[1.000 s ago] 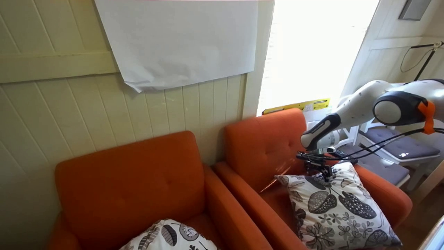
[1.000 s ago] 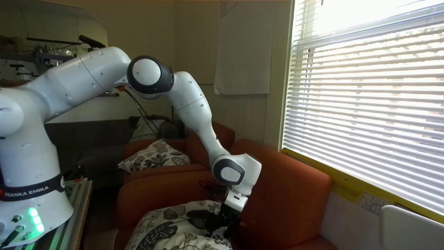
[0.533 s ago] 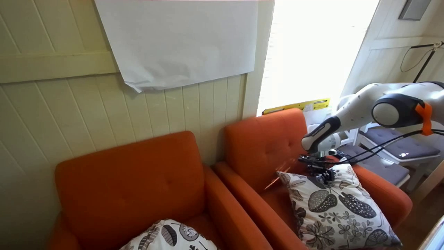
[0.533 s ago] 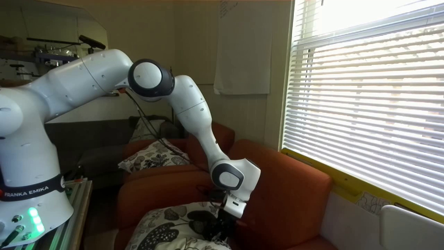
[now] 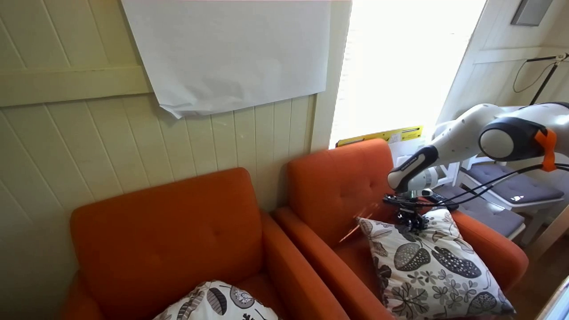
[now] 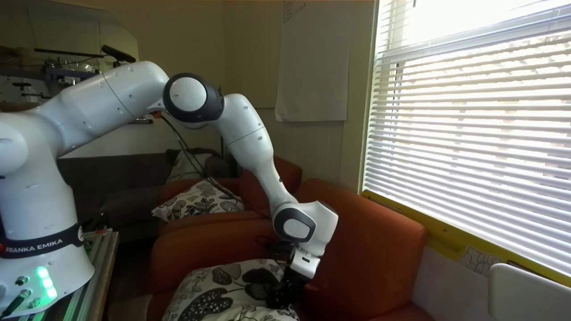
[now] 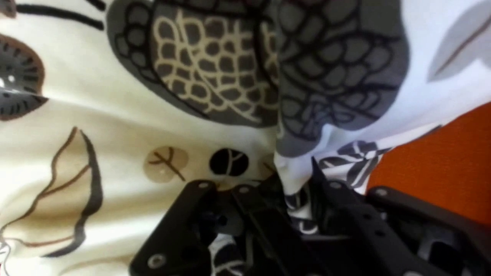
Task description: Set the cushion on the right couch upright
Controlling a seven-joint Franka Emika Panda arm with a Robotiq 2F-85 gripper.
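Your tool point(image 7: 295, 182) has its jaws drawn nearly together, with a narrow fold of the cushion point(image 5: 435, 266) caught between them; in the wrist view the cloth gathers into a crease running up from that pinch. The cushion lies flattish and askew on the right couch point(image 5: 342, 186), not yet upright, and you have it near the edge facing the backrest point(image 6: 370, 249). Your grip looks to be mostly cover, so slipping is likely your first risk: lift fast and the weight of the filling could drag that small fold out of the jaws. How deep the fold runs between them you cannot tell from these views. If the pinch sits off the middle of that edge, the cushion could swing or twist as it rises, and you would end with it leaning on a corner. Watch the armrest point(image 5: 489, 244) close alongside; a side edge rubbing there would add drag and turn it further. Your white wrist point(image 6: 321, 218) is near the backrest, so pushing back while raising the edge might press it into the upholstery before the cushion stands. Letting go too early is another trap: with its lower edge well forward on the seat point(image 5: 355, 255), the cushion would probably slide down flat, so expect to bring that lower edge back before you release.
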